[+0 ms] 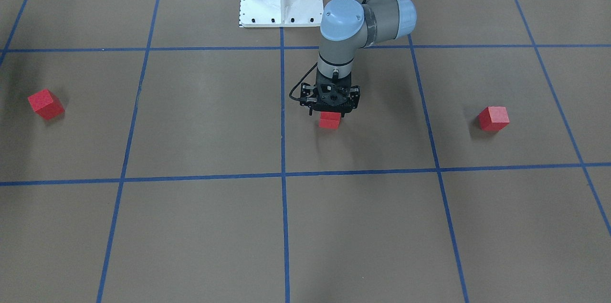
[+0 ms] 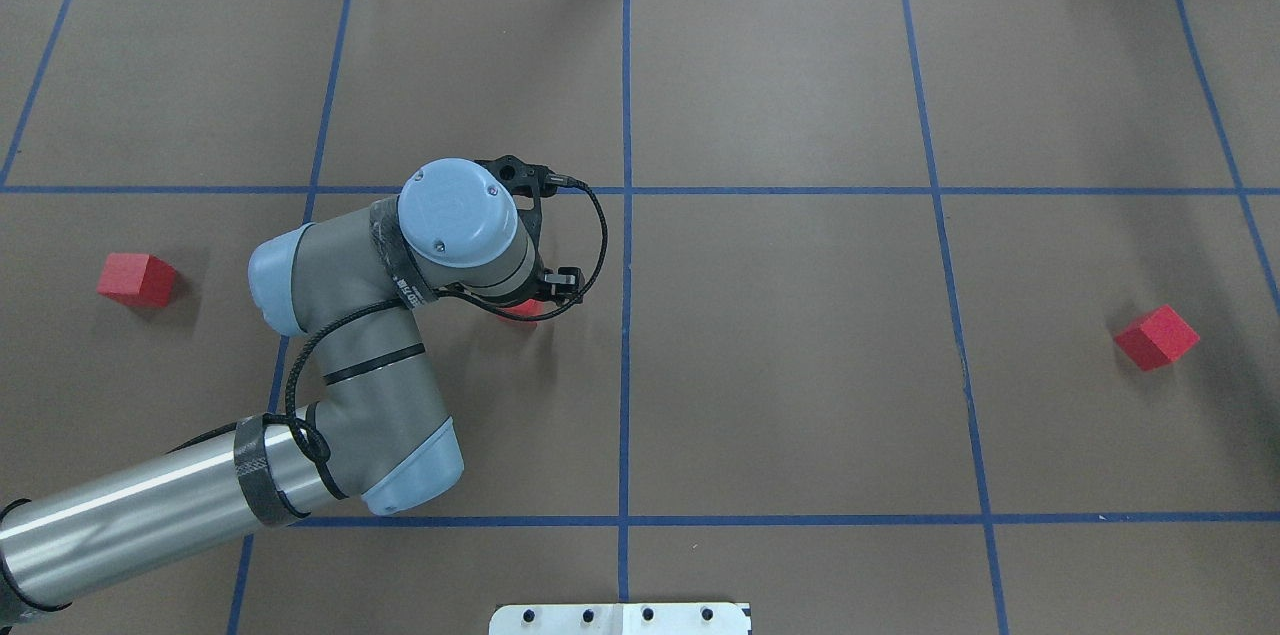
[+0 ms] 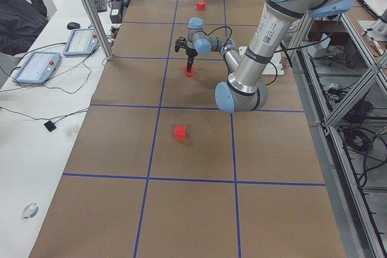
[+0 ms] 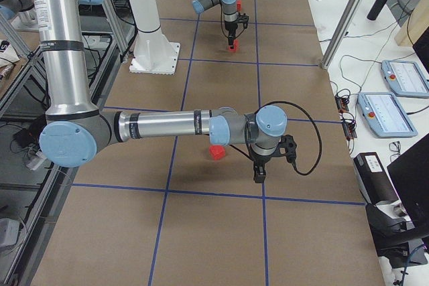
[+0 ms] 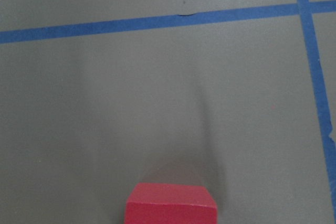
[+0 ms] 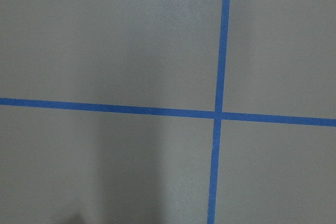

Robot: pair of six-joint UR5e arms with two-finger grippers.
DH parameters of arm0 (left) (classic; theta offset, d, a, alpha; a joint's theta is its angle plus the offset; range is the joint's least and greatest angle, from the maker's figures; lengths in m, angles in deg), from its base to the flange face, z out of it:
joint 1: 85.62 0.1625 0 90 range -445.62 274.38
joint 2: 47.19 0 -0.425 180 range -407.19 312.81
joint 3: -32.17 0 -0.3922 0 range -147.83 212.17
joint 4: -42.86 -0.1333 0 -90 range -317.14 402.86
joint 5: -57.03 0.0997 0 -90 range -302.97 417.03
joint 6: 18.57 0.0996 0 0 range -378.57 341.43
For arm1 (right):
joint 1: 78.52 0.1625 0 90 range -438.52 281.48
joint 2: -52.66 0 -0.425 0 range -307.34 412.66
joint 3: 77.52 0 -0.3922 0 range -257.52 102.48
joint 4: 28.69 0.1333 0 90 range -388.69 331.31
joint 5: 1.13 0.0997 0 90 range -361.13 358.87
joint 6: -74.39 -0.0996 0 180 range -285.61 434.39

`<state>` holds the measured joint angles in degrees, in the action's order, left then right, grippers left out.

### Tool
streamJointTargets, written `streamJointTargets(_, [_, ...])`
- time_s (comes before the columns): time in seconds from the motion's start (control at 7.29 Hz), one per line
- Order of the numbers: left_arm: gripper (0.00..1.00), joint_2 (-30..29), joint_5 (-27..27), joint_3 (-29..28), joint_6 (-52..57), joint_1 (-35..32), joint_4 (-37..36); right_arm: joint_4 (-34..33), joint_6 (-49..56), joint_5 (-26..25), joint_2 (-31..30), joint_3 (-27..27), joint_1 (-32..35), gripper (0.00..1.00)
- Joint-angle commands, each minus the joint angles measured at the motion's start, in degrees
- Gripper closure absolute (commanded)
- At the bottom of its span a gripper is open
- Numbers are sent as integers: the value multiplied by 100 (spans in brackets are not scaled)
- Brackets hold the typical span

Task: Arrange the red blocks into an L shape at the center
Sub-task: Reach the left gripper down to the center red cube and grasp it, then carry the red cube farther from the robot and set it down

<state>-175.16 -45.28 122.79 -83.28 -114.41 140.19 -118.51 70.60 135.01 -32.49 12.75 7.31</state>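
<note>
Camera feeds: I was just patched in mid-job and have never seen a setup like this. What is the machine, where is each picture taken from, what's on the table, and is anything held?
It is a robot with two jointed arms, each ending in a two-finger hand. One picture faces it across the table, one looks down from behind it, two look along the table from its ends, two come from wrist cameras. The brown table, gridded with blue tape, holds three red blocks: the left block, the middle block and the right block, far apart. The left hand sits right over the middle block; I cannot tell whether it grips. The right hand shows only from the right end, raised, state unclear.
</note>
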Motion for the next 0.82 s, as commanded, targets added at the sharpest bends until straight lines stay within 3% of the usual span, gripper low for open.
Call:
streamJointTargets(0.0, [49, 26, 9, -27, -67, -12, -12, 0, -8, 0, -2, -1, 4, 1])
streamJointTargets(0.14, [99, 17, 9, -9, -485, -39, -30, 0, -8, 0, -10, -1, 4, 1])
streamJointTargets(0.69, [100, -710, -61, -166, -955, -539, -170, 0, 18, 0, 25, -1, 4, 1])
